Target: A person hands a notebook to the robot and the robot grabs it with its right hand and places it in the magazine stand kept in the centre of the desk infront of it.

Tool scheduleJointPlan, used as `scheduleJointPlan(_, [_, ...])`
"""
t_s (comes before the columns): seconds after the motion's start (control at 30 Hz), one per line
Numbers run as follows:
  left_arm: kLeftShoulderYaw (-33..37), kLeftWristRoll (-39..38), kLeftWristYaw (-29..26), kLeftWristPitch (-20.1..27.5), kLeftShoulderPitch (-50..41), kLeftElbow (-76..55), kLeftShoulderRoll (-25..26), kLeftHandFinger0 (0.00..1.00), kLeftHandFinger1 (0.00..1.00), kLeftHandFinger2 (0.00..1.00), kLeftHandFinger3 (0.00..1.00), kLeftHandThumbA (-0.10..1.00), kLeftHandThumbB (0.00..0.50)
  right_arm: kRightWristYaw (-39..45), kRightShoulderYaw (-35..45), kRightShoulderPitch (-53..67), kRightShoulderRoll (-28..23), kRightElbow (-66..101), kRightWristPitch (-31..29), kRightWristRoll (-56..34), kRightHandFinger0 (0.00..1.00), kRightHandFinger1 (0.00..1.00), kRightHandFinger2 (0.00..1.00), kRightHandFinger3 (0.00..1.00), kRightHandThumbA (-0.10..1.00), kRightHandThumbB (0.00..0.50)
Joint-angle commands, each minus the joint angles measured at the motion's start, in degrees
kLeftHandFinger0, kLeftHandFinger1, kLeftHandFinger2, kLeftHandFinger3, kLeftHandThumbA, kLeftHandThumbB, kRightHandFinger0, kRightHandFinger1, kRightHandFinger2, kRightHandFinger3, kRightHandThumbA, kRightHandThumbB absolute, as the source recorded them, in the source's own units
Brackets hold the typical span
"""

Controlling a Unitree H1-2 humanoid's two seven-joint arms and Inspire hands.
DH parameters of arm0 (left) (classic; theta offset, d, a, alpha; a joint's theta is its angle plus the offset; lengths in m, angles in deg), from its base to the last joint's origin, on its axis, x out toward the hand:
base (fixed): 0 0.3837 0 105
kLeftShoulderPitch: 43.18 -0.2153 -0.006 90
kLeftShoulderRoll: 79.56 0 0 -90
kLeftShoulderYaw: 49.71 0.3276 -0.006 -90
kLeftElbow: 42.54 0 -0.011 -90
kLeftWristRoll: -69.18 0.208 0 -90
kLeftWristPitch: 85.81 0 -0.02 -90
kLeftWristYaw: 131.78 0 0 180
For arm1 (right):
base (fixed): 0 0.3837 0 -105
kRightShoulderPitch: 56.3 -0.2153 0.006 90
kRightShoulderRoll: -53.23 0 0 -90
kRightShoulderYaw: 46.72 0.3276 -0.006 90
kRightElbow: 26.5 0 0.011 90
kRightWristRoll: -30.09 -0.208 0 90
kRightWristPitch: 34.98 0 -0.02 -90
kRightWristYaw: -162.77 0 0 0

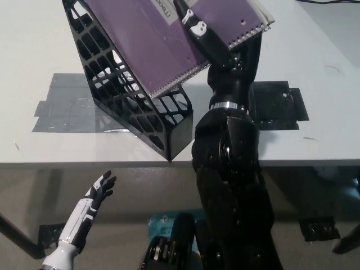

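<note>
A white desk [50, 34] fills the upper part of the head view, its front edge running across the picture below the right hand [216, 48]. Under that edge lies darker floor. Grey tape patches [64, 104] are stuck on the desk to the left of and below the hand, under the foot of the stand; a black taped patch [278, 107] lies to the hand's lower right, beside the black forearm.

The right hand grips the purple notebook [152, 42], fingers [197, 28] laid over its cover, the rest of the hand behind it. The notebook is tilted, its spiral binding [185, 76] along the lower right edge just left of the wrist, a white label near the top edge. Its left part overlaps the black lattice magazine stand [129, 107], which sits left of and below the hand; whether the book's lower edge is already inside the stand's slot or only in front of it cannot be told.

The stand's low front corner reaches nearly to the desk's front edge, directly left of the forearm. Bare white desk lies open to the hand's right and beyond the tape on the far left.

The left hand [95, 194] rests well below and left, under the desk edge, holding nothing, fingers spread slightly.
</note>
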Motion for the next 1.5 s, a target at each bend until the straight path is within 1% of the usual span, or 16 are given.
scheduleJointPlan(0.0, [-0.6,-0.9,0.8,2.1,0.9,-1.0,1.1,1.00,1.00,1.00,1.00,1.00,0.500,2.1,0.0,-2.8,2.4,0.0,-6.3,1.7,0.00,0.00,0.00,0.02,0.72,0.000])
scheduleJointPlan(0.3, [-0.5,-0.1,0.5,2.1,1.2,-1.0,1.3,1.00,1.00,1.00,1.00,1.00,0.500,2.8,1.8,-3.3,1.5,-2.9,-6.8,5.1,0.00,0.00,0.00,0.04,0.73,0.000])
scheduleJointPlan(0.47, [-0.6,-0.4,0.6,2.1,1.6,-0.9,1.4,1.00,1.00,1.00,1.00,1.00,0.500,5.7,0.1,-3.7,-1.4,-4.8,-5.2,8.2,0.00,0.00,0.00,0.05,0.74,0.000])
scheduleJointPlan(0.5, [-0.6,-0.3,0.6,2.1,1.6,-0.9,1.5,1.00,1.00,1.00,1.00,1.00,0.500,5.8,0.1,-3.8,-1.5,-4.9,-4.8,8.4,0.00,0.00,0.00,0.04,0.73,0.000])
scheduleJointPlan(0.53, [-0.6,-0.4,0.7,2.1,1.6,-0.9,1.6,1.00,1.00,1.00,1.00,1.00,0.500,6.1,0.0,-4.1,-2.2,-4.8,-3.6,9.0,0.00,0.00,0.00,0.05,0.71,0.000])
scheduleJointPlan(0.57, [-0.5,-0.4,0.8,2.1,1.8,-0.9,1.6,1.00,1.00,1.00,1.00,1.00,0.500,6.6,-0.1,-4.4,-2.9,-4.7,-3.1,9.3,0.00,0.00,0.00,0.03,0.67,0.000])
scheduleJointPlan(0.63, [-0.6,-0.3,0.7,1.9,1.9,-0.9,1.6,1.00,1.00,1.00,1.00,1.00,0.500,7.2,0.2,-4.9,-3.4,-5.1,-3.1,9.0,0.00,0.00,0.00,0.00,0.64,0.000])
scheduleJointPlan(0.77, [-0.4,-0.6,0.9,2.1,2.1,-0.5,1.6,1.00,1.00,1.00,1.00,1.00,0.500,8.2,0.5,-6.0,-3.6,-5.6,-2.4,8.5,0.00,0.00,0.00,0.00,0.63,0.000])
scheduleJointPlan(0.9, [-0.4,-0.9,1.1,2.0,2.3,-0.7,1.6,1.00,1.00,1.00,1.00,1.00,0.500,9.0,0.3,-6.6,-3.4,-5.6,-1.3,8.8,0.00,0.00,0.00,0.08,0.65,0.000])
scheduleJointPlan(1.0, [-0.3,-1.1,1.3,1.6,2.4,-1.2,1.7,1.00,1.00,1.00,1.00,1.00,0.500,10.0,-0.5,-7.3,-3.4,-4.8,1.5,9.6,0.00,0.00,0.00,0.11,0.68,0.000])
scheduleJointPlan(1.03, [-0.3,-1.2,1.4,1.4,2.5,-1.4,1.7,1.00,1.00,1.00,1.00,1.00,0.500,10.5,-0.8,-7.8,-3.5,-4.8,2.0,9.9,0.00,0.00,0.00,0.14,0.67,0.000])
scheduleJointPlan(1.1, [-0.3,-1.3,1.4,1.4,2.7,-1.1,1.8,1.00,1.00,1.00,1.00,1.00,0.500,10.7,-0.9,-8.8,-3.4,-5.1,3.2,10.4,0.00,0.00,0.00,0.15,0.64,0.000])
scheduleJointPlan(1.23, [-0.4,-1.6,1.5,1.2,2.9,-1.2,1.8,1.00,1.00,1.00,1.00,1.00,0.500,10.3,-0.7,-11.0,-3.2,-4.5,9.3,11.1,0.00,0.00,0.00,0.12,0.64,0.000])
scheduleJointPlan(1.27, [-0.4,-1.8,1.6,1.4,3.0,-1.3,1.8,1.00,1.00,1.00,1.00,1.00,0.500,10.3,-0.5,-11.5,-3.0,-4.1,11.1,10.9,0.00,0.00,0.00,0.09,0.63,0.000])
scheduleJointPlan(1.37, [-0.3,-1.9,1.8,1.3,3.0,-1.5,1.9,1.00,1.00,1.00,1.00,1.00,0.500,10.7,-0.4,-12.0,-2.7,-4.2,11.3,10.7,0.00,0.00,0.00,0.06,0.60,0.000])
scheduleJointPlan(1.47, [-0.3,-1.9,1.8,1.7,3.2,-1.1,1.8,1.00,1.00,1.00,1.00,1.00,0.500,10.9,-0.4,-11.9,-1.7,-3.6,10.6,10.7,0.00,0.00,0.00,0.05,0.63,0.000])
